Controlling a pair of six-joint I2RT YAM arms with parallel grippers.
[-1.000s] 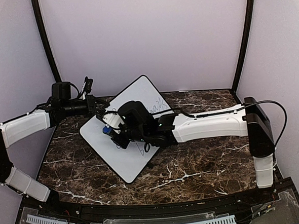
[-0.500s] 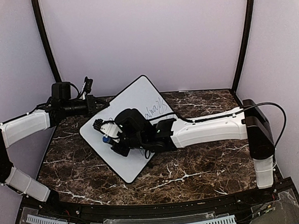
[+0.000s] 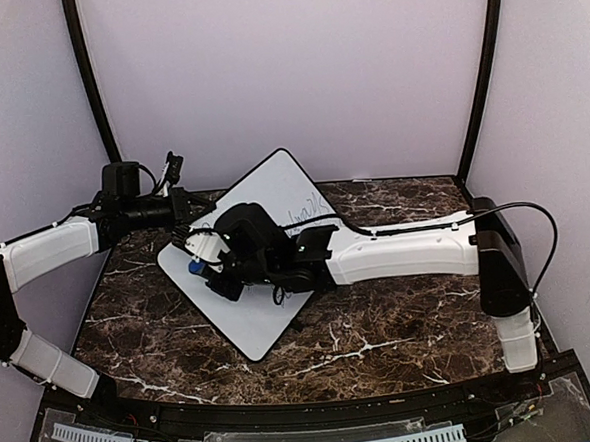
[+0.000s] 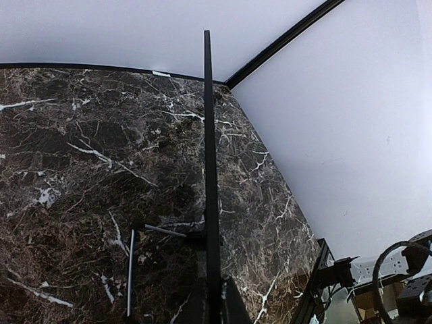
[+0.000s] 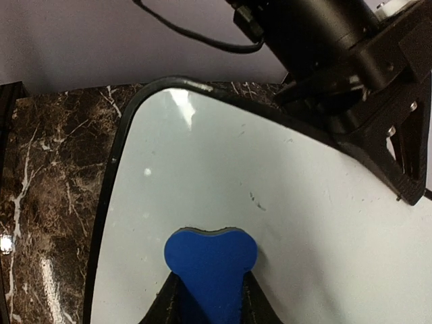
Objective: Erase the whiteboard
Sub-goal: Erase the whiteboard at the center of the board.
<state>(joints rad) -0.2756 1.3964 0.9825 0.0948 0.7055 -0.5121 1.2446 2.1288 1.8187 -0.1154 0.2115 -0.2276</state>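
right pincer (image 3: 200,267): grips blue eraser (image 5: 210,256), slid left across whiteboard (image 3: 256,319) | left pincer (image 3: 189,215): clamps whiteboard rim

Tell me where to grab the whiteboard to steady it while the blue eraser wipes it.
Grip the whiteboard by its thin black rim on the left edge, coming in sideways from the left. It is a flat thin sheet, so only an edge fits in a hand, and that side leaves the face free for the eraser. The left hand is shut there.
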